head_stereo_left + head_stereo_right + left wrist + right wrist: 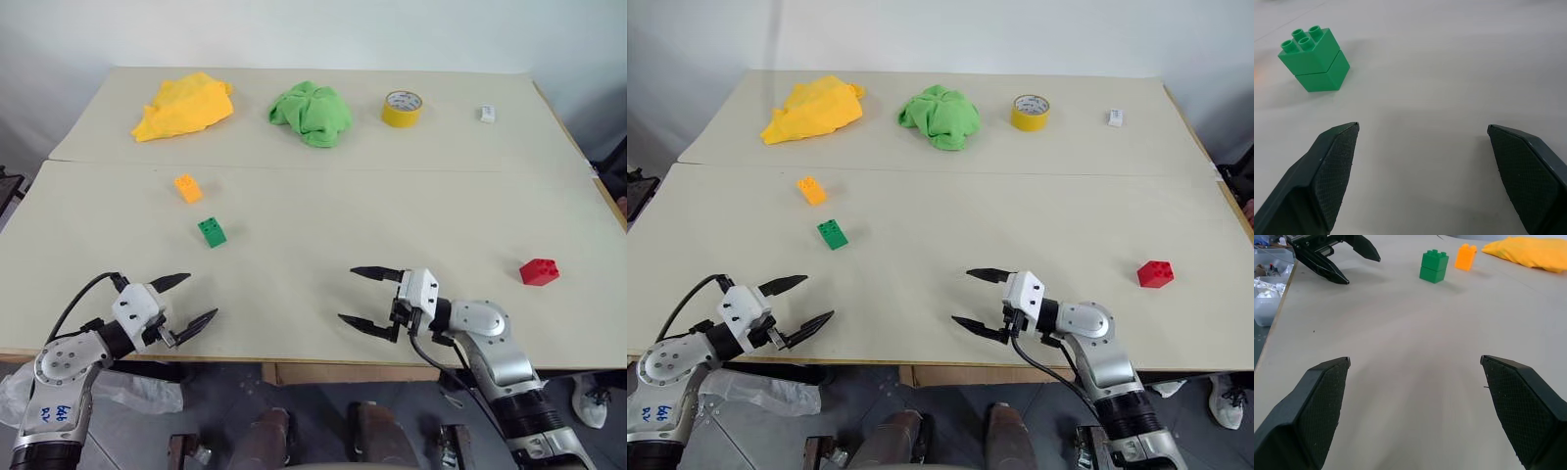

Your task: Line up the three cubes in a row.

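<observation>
Three small studded cubes lie apart on the pale table (313, 215). The orange-yellow cube (188, 187) sits at the left, with the green cube (212, 232) just in front of it and slightly right. Far off at the right lies the red cube (539, 271). My left gripper (194, 302) hovers open near the front edge, a hand's length in front of the green cube (1314, 59), nothing between its fingers. My right gripper (358, 296) stands open at front centre, pointing left, empty, well left of the red cube.
Along the back of the table lie a crumpled yellow cloth (184, 105), a green cloth (312, 113), a yellow tape roll (402, 108) and a small white item (487, 115). A seam crosses the table behind the cubes. A clear bin (1266, 289) stands beside the table.
</observation>
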### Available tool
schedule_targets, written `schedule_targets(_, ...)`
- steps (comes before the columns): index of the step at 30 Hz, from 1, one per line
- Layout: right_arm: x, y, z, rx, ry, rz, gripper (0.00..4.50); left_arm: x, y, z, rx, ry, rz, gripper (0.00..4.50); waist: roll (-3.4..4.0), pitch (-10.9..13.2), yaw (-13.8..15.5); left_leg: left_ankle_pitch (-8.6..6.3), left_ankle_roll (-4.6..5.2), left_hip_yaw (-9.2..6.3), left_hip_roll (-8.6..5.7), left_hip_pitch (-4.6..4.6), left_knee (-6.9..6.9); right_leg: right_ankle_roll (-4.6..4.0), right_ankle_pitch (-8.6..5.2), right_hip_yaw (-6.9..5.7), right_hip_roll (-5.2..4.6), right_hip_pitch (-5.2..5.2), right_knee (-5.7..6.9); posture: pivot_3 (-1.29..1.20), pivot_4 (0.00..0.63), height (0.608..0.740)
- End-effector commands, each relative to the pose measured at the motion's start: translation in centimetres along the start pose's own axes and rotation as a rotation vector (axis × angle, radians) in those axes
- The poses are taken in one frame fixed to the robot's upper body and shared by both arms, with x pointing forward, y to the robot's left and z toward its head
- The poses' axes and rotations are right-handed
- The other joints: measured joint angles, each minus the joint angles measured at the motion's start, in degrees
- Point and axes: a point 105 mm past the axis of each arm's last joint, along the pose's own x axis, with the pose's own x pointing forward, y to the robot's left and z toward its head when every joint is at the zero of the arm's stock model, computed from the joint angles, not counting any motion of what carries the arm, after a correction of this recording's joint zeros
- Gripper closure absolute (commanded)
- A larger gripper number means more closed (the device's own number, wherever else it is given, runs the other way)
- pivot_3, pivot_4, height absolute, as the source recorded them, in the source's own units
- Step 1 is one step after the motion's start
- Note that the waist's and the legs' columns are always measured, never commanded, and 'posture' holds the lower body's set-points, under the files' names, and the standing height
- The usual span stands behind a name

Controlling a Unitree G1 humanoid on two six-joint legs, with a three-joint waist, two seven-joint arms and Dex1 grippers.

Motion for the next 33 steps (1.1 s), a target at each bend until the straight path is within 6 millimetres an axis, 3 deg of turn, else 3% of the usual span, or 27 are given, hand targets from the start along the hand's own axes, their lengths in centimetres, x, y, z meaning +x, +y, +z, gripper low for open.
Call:
schedule_targets(1, 0.2, 0.1, 0.5, -0.023, -0.026, 0.003, 0.0, -0.2, 0.3, 0.4, 0.023, 0.017, 0.012, 0.03, 0.0, 0.0, 0.01, 0.0, 0.0, 0.0, 0.0, 0.0, 0.0, 0.0, 0.0, 0.0, 0.0, 0.0, 0.0, 0.0, 0.15, 0.74)
schedule_targets(6, -0.8, -0.2, 1.1, -0.035, -0.018, -0.036, 0.0, 0.7, -0.6, 2.4, -0.059, -0.065, -0.044, 0.03, 0.0, 0.0, 0.06, 0.0, 0.0, 0.0, 0.0, 0.0, 0.0, 0.0, 0.0, 0.03, 0.0, 0.01, 0.02, 0.0, 0.15, 0.74)
schedule_targets(9, -2.5, -0.8, 2.8, 0.033, -0.05, -0.108, 0.0, 3.2, -2.9, 6.8, -0.116, -0.184, -0.209, 0.03, 0.0, 0.0, 0.79, 0.0, 0.02, -0.08, -0.03, -0.05, 0.04, 0.0, 0.0, 0.02, -0.05, 0.03, 0.01, 0.0, 0.15, 0.74)
schedule_targets(13, -4.4, -2.5, 4.9, 0.036, -0.078, -0.274, 0.0, 6.0, -3.5, 9.8, -0.083, -0.259, -0.266, 0.03, 0.01, -0.01, 1.11, -0.01, 0.02, -0.07, -0.03, -0.02, 0.13, 0.01, 0.01, 0.05, -0.04, 0.09, -0.01, 0.0, 0.15, 0.74)
schedule_targets(15, -7.4, -4.2, 5.8, -0.023, -0.065, -0.461, 0.0, 8.4, -4.5, 10.8, -0.019, -0.272, -0.335, 0.03, 0.07, -0.05, 1.46, 0.01, -0.01, -0.05, -0.02, -0.01, 0.09, 0.01, 0.01, 0.03, 0.03, 0.05, 0.0, 0.0, 0.15, 0.74)
schedule_targets(17, -11.6, -6.0, 6.0, -0.079, -0.033, -0.714, 0.0, 10.3, -5.6, 11.2, 0.013, -0.265, -0.391, 0.03, 0.08, -0.06, 1.83, 0.01, -0.01, -0.02, -0.04, -0.01, 0.09, 0.01, 0.01, -0.03, 0.08, 0.06, 0.05, 0.0, 0.15, 0.74)
schedule_targets(22, -20.8, -6.7, 4.4, -0.062, 0.073, -1.125, 0.0, 12.2, -6.7, 11.9, 0.019, -0.286, -0.425, 0.03, 0.09, -0.06, 1.45, 0.01, 0.1, 0.14, -0.13, -0.03, 0.01, 0.08, 0.04, -0.14, 0.22, 0.03, 0.12, 0.0, 0.15, 0.74)
schedule_targets(29, -27.4, -4.4, 1.7, -0.007, 0.219, -1.423, 0.0, 12.5, -7.6, 12.2, 0.001, -0.302, -0.45, 0.03, 0.14, -0.09, 1.29, 0.03, 0.07, 0.42, 0.01, 0.12, 0.02, 0.08, 0.04, 0.08, 0.2, 0.02, 0.08, 0.0, 0.15, 0.74)
schedule_targets(33, -28.2, -3.6, 1.2, 0.093, 0.14, -1.476, 0.0, 12.2, -8.0, 12.6, -0.015, -0.329, -0.465, 0.03, 0.16, -0.1, 1.22, 0.04, 0.08, 0.5, 0.0, 0.18, 0.01, 0.08, 0.04, 0.56, 0.21, 0.02, 0.08, 0.0, 0.15, 0.74)
